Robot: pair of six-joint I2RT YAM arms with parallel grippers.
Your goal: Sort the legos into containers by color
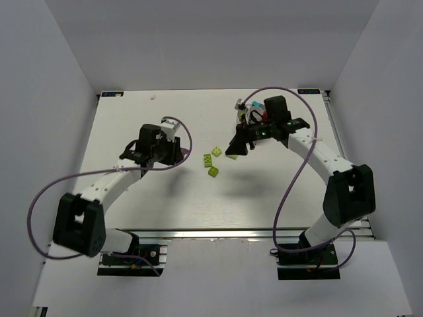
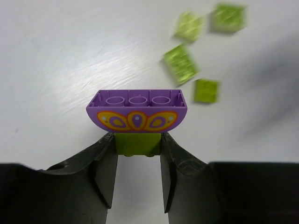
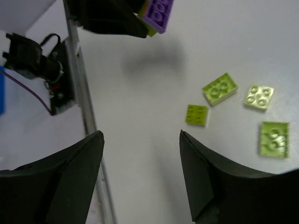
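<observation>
- Left wrist view: the left pincer [image 2: 138,154] is clamped on a lime green brick [image 2: 138,143]. A purple brick [image 2: 137,109] with a yellow-orange pattern is joined to it, beyond the fingertips.
- Right wrist view: that clump is held up off the white table [image 3: 135,102], its shadow below it.
- Four loose lime green bricks [image 3: 219,88] lie near one another on the table, apart from the clump.
- The right pincer [image 3: 141,140] hangs above the table, jaws spread wide, gripping nothing.
</observation>
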